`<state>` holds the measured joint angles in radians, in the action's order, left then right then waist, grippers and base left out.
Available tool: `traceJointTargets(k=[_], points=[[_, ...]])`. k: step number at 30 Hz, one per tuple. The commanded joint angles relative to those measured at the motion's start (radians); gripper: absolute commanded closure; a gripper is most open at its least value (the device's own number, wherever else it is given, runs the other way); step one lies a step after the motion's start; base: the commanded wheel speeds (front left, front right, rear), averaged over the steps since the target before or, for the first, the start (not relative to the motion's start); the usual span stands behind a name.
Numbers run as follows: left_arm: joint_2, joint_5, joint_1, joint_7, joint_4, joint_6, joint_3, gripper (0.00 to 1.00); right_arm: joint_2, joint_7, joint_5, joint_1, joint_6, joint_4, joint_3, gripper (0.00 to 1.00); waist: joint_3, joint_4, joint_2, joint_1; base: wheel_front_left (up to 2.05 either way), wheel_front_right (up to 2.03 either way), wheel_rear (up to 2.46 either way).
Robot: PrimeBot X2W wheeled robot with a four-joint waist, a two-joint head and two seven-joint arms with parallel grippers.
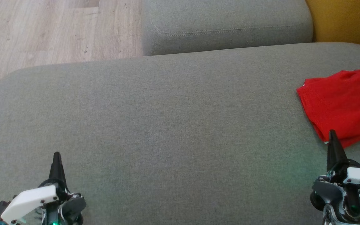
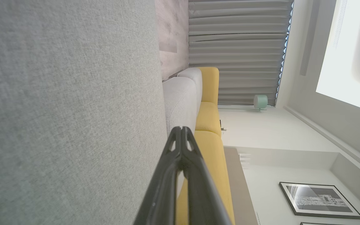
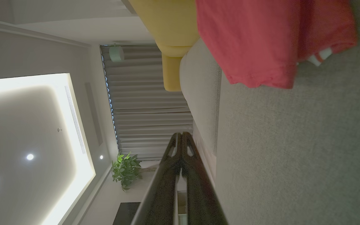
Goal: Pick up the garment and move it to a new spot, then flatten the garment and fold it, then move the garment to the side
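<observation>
A red garment (image 1: 342, 101) lies folded at the right edge of the grey sofa seat (image 1: 167, 131), partly cut off by the head view's border. The right wrist view shows the same red garment (image 3: 261, 40) on the cushion, with a small white tag at its edge. My right gripper (image 1: 333, 134) is shut, its tips just in front of the garment's near edge and holding nothing; the fingers (image 3: 181, 137) meet in its wrist view. My left gripper (image 1: 57, 155) is shut and empty over the seat's lower left, its fingers (image 2: 181, 131) pressed together.
A second grey cushion (image 1: 227, 25) sits behind the seat. A yellow sofa section (image 1: 345, 18) stands at the back right. Wooden floor (image 1: 52, 31) lies beyond the seat's rounded left corner. Curtains, a plant and framed pictures show in the wrist views.
</observation>
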<state>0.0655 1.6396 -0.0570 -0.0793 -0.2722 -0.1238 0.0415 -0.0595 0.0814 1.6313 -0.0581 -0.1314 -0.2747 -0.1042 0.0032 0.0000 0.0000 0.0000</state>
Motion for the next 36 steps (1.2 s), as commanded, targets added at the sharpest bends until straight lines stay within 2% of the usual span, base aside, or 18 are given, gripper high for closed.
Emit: traceJointTargets(k=[1,36], points=[[0.007,-0.005,-0.048,-0.009,0.028,-0.007,0.041,1.0,-0.01,0.01,0.0,-0.047,0.001,0.032,0.018,1.0,0.0,0.0,0.0,0.0,0.0,0.0,0.0],[-0.001,-0.015,-0.049,-0.018,0.028,-0.007,0.053,1.0,-0.003,0.018,-0.009,-0.048,0.001,0.031,0.007,1.0,0.0,0.0,0.0,0.0,0.0,0.0,0.0]])
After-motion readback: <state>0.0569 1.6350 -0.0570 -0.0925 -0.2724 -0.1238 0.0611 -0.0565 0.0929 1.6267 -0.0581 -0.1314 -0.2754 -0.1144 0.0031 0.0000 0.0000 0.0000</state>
